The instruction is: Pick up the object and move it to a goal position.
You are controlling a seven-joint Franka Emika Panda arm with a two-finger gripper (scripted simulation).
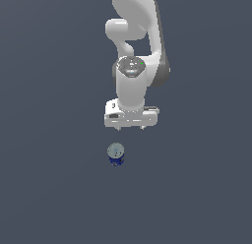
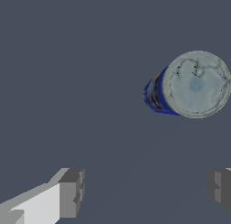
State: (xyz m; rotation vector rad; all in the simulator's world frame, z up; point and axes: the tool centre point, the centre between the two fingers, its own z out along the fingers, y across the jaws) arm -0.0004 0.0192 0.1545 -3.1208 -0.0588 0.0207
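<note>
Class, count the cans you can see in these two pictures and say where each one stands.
1. The can stands upright on the grey floor, apart from the open gripper. The wrist view shows the same can.

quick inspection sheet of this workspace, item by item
surface: plain dark grey-blue floor, no marks seen
job's things: small blue can with a silvery round top, standing upright, alone
clutter: nothing seen
grippers: hand open, fingers spread wide with nothing between them; the can lies off to one side of the gap, untouched
cables: nothing seen
surroundings: white arm reaching in from the exterior view's top; no goal marker seen
</note>
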